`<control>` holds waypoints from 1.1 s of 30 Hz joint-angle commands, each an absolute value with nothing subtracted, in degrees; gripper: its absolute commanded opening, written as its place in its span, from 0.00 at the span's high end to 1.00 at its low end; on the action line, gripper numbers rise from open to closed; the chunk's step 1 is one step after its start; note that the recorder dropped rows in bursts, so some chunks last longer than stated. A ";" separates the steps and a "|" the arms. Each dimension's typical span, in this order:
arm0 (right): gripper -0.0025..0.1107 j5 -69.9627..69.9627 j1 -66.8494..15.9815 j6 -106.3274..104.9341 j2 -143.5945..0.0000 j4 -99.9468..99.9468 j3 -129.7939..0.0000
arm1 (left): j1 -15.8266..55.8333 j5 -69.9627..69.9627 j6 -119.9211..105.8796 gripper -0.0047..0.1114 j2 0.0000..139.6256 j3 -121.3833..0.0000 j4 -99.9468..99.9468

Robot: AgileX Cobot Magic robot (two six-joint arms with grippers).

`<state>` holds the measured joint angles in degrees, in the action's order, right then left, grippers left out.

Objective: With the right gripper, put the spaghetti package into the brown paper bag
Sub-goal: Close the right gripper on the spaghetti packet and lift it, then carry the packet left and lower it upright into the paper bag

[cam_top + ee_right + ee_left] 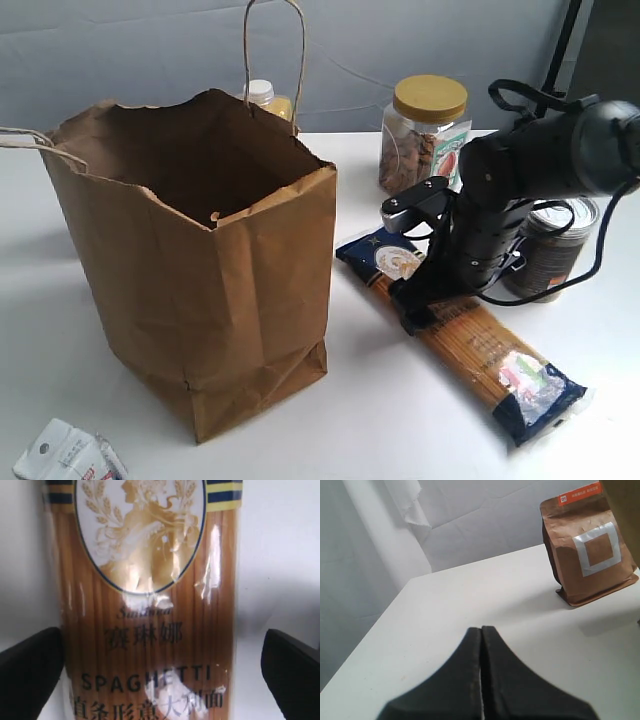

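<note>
The spaghetti package (480, 350) lies flat on the white table, right of the brown paper bag (230, 270), which stands upright with its top open. My right gripper (415, 262) is down over the package near its cream oval label. In the right wrist view the package (150, 630) fills the space between the black fingers (30, 672). That gripper (162, 672) is open: one finger is at the pack's edge, the other stands apart from it. My left gripper (481, 630) is shut on nothing, above bare table.
A yellow-lidded jar (425, 135) and a tin can (560, 245) stand behind the right arm. A bottle (262, 95) is behind the bag. A white carton (65, 455) lies at the front left. A small brown pouch (590, 555) stands in the left wrist view.
</note>
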<state>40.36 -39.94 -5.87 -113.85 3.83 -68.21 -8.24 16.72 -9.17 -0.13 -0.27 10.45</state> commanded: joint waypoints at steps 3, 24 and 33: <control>0.20 41.57 -40.00 -8.31 -115.57 5.66 -68.76 | -8.50 16.38 -8.96 0.96 0.00 0.00 10.18; 0.98 27.37 -39.77 -1.97 -88.71 0.00 -50.51 | -8.50 16.38 -8.96 0.96 0.00 0.00 10.18; 0.98 20.17 -39.77 9.37 -60.65 2.66 -46.63 | -8.50 16.38 -8.96 0.96 0.00 0.00 10.18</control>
<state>25.35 -39.98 6.81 -67.68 0.80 -45.28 -8.24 16.72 -9.17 -0.13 -0.27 10.45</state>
